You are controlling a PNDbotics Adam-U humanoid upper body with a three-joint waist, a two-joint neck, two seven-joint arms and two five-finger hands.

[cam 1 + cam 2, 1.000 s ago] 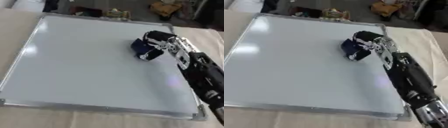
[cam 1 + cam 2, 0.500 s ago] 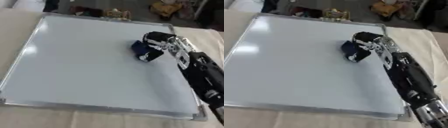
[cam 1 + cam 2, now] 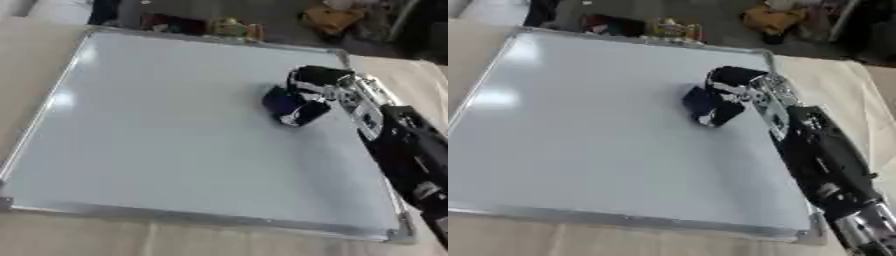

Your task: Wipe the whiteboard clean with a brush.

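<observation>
The whiteboard (image 3: 157,130) is a large pale panel in a thin silver frame, lying flat on a beige worktop (image 3: 26,55) and showing no marks, only soft glare along its left side. The brush (image 3: 293,106) is a small dark blue block; it sits on the board's right half, nearer the far edge than the near one, and inside the right frame. The right hand (image 3: 319,82) reaches in from the lower right along a black and silver arm (image 3: 815,150), and its fingers (image 3: 726,76) curl over the brush's top and far side, holding it against the board. The brush pokes out toward the left and the near side from under them. Clutter (image 3: 671,27) lies beyond the board's far edge, too blurred to make out.
</observation>
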